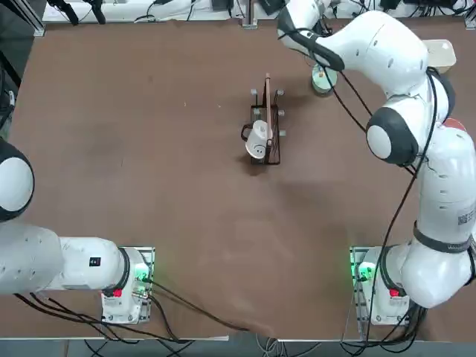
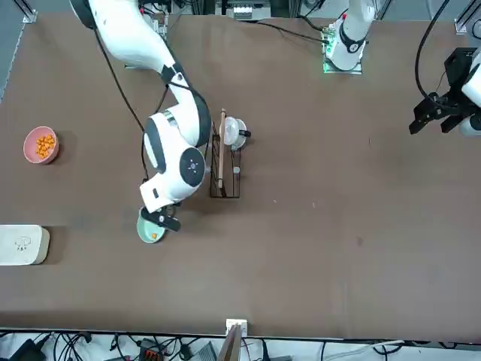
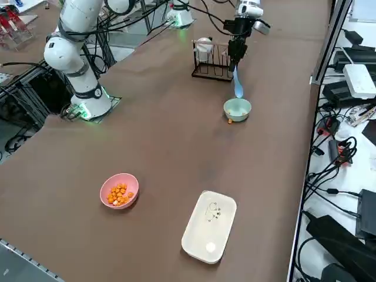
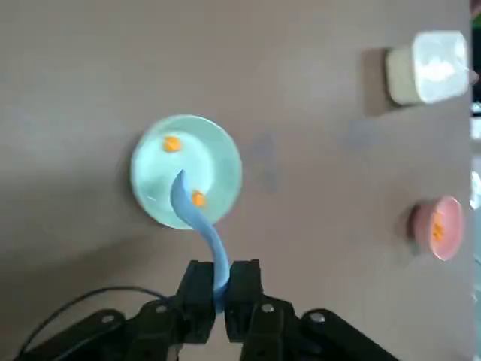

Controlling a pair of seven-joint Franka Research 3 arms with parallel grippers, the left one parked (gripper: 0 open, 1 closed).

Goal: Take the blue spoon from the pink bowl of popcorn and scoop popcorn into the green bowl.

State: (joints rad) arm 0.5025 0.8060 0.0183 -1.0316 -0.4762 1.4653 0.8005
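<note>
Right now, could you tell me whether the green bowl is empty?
Not empty: two popcorn pieces show inside the green bowl.

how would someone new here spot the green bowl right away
Find the wire rack on the brown table. Just past it, below the right gripper, sits the green bowl. It is small, round and pale mint, unlike the pink bowl.

The right gripper (image 4: 222,289) is shut, fingers (image 4: 242,289) pinched together, pointing down; the wrist (image 2: 169,189) sits just above it, the arm (image 2: 139,34) stretched out behind.
</note>
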